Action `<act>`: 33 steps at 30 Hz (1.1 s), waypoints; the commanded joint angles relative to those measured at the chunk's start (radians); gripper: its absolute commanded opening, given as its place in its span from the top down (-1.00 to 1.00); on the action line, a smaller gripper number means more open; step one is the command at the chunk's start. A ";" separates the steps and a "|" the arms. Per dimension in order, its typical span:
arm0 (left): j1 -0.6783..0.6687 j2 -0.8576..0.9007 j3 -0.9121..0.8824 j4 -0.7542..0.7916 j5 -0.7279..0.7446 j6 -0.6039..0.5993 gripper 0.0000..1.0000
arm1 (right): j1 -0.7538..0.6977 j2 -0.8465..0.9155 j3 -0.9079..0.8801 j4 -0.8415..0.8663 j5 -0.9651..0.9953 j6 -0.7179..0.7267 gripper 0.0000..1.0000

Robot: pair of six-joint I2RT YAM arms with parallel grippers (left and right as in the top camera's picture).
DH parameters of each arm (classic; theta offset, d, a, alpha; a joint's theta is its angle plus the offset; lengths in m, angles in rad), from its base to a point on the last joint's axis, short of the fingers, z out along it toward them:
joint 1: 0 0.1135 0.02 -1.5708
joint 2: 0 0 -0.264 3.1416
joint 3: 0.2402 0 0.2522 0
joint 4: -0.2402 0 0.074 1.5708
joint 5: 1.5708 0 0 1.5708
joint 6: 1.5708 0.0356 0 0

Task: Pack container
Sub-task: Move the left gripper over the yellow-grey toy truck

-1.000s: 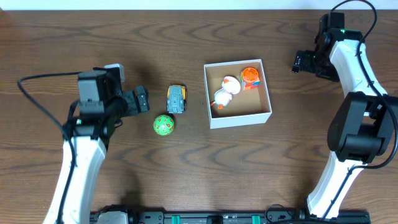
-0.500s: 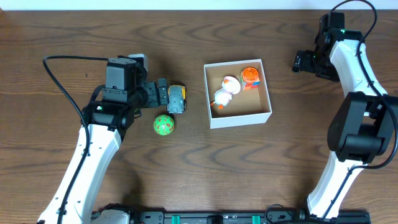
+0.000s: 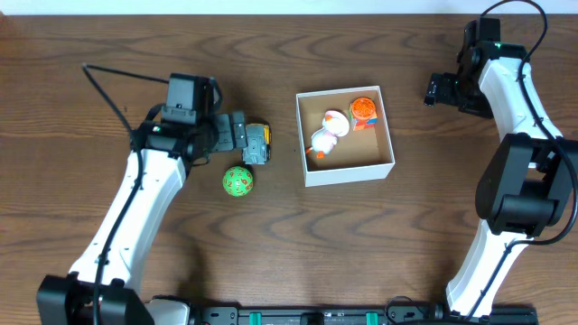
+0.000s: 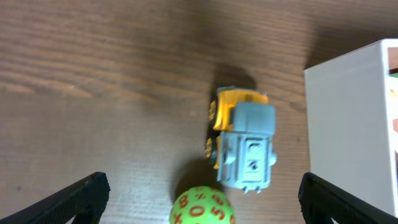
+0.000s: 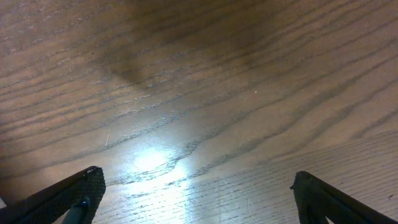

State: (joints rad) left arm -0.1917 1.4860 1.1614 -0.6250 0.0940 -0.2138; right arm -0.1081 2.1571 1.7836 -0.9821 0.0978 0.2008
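A square white cardboard box with low walls and a tan-brown inside [image 3: 350, 170] sits on the dark brown wooden table [image 3: 289, 244], a little right of the middle. Inside the box are two toys: a white and orange toy that looks like a duck [image 3: 327, 134] and a small round orange toy [image 3: 363, 110] in the far right corner. Just left of the box, but not touching it, is a little yellow and grey-blue toy truck [image 3: 259, 144]. Near the truck, on the side closer to the robot, lies a small green ball with orange numbers [image 3: 237, 181]. The left gripper [image 3: 240, 134] is well above the table, to the left of the truck. Its two black fingers [image 4: 81, 199] are spread wide apart and hold nothing. From the left wrist camera, the truck and the top of the ball sit in the gap between the fingers, and the white wall of the box shows on the right. The right gripper [image 3: 436, 90] is far off to the right of the box, over bare wood. Its fingers [image 5: 74, 193] are wide apart too and hold nothing.
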 commanded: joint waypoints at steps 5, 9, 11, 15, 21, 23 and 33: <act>-0.051 0.093 0.033 -0.026 -0.032 -0.034 -0.96 | 0.006 -0.023 -0.005 0.000 0.003 0.012 -0.98; -0.081 0.143 0.033 -0.033 -0.088 -0.080 -0.96 | 0.006 -0.023 -0.005 0.000 0.003 0.011 -0.99; -0.085 0.155 0.033 -0.023 -0.087 -0.080 -0.96 | 0.006 -0.023 -0.005 0.000 0.003 0.011 -0.98; -0.103 0.160 0.033 0.000 -0.087 -0.064 -0.96 | 0.006 -0.023 -0.005 0.000 0.003 0.012 -0.98; -0.119 0.161 0.034 0.035 -0.087 -0.050 -0.96 | 0.006 -0.023 -0.005 0.000 0.003 0.012 -0.99; -0.119 0.163 0.034 0.042 -0.087 -0.033 -0.96 | 0.006 -0.023 -0.005 0.000 0.003 0.011 -0.99; -0.130 0.235 0.033 0.058 -0.087 -0.017 -0.96 | 0.006 -0.023 -0.005 0.000 0.003 0.012 -0.99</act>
State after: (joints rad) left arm -0.3115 1.6783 1.1793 -0.5709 0.0219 -0.2493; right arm -0.1081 2.1571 1.7836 -0.9821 0.0978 0.2012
